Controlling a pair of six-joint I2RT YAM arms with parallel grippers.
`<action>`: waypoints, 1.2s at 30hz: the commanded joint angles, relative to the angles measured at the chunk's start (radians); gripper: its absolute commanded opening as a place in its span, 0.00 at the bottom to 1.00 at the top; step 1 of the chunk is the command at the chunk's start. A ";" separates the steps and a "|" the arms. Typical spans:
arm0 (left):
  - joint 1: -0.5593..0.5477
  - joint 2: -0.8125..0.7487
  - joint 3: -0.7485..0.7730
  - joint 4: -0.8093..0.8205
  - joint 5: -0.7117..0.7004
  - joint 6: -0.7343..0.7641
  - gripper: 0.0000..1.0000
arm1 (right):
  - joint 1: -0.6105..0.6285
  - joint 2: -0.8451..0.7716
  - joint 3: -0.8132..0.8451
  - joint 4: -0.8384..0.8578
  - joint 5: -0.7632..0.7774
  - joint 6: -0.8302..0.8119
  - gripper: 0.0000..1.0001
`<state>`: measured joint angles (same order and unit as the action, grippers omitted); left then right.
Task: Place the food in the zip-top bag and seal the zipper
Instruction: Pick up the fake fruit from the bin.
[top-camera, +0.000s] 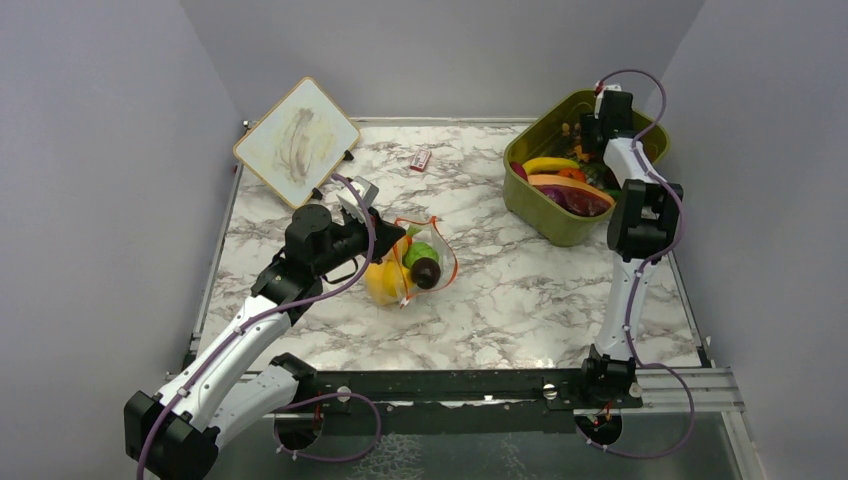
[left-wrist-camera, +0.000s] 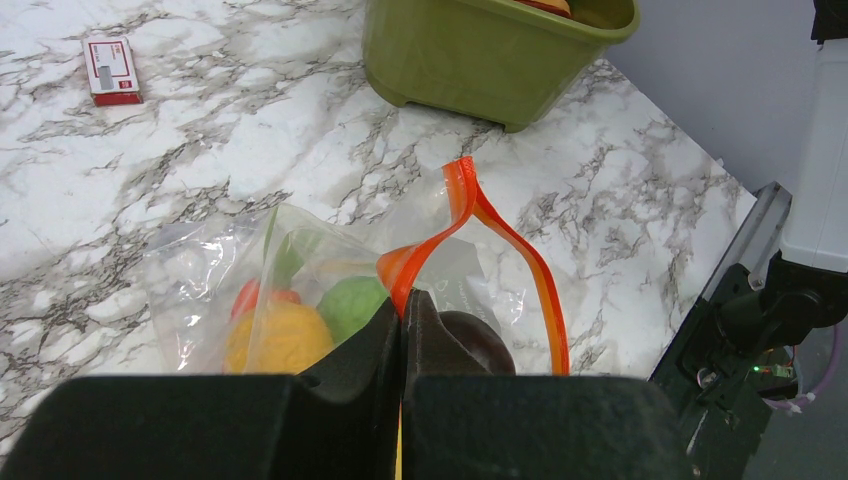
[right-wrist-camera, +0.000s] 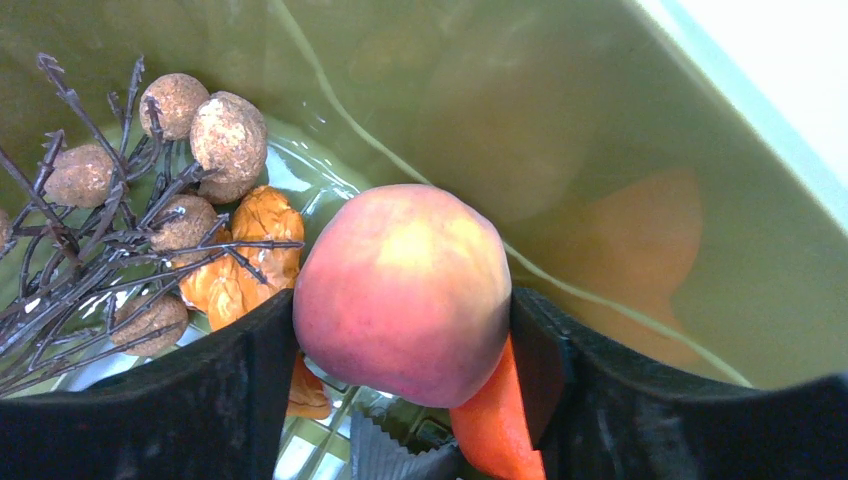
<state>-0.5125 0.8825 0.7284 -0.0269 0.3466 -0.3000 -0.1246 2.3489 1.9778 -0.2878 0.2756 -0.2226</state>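
The clear zip-top bag (top-camera: 428, 262) lies mid-table with a yellow fruit (left-wrist-camera: 280, 340), a green piece (left-wrist-camera: 350, 305) and a dark purple piece (left-wrist-camera: 475, 340) inside. Its orange-red zipper (left-wrist-camera: 520, 260) arches up in an open loop. My left gripper (left-wrist-camera: 403, 305) is shut on the middle of one side of that zipper strip, at the bag's back-left side (top-camera: 395, 240). My right gripper (right-wrist-camera: 403, 330) is down inside the olive-green tub (top-camera: 540, 215), with both fingers pressed on the sides of a pink-yellow peach (right-wrist-camera: 400, 290).
The tub holds more food: a banana (top-camera: 550, 163), a red-orange piece (right-wrist-camera: 495, 420) under the peach, and a brown twig cluster (right-wrist-camera: 150, 180). A small red-white packet (top-camera: 420, 159) lies at the back. A tilted white board (top-camera: 297, 142) stands at the back left.
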 joint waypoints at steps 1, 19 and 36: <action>0.000 -0.017 0.006 0.049 0.008 0.007 0.00 | -0.008 -0.004 0.021 0.009 -0.035 -0.007 0.63; 0.000 -0.035 0.006 0.048 -0.003 0.009 0.00 | -0.006 -0.259 -0.236 0.071 -0.072 0.111 0.49; 0.000 -0.036 0.002 0.054 -0.006 0.001 0.00 | 0.084 -0.608 -0.461 0.023 -0.166 0.215 0.48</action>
<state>-0.5125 0.8684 0.7284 -0.0303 0.3462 -0.3004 -0.0711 1.8427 1.5841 -0.2687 0.1761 -0.0639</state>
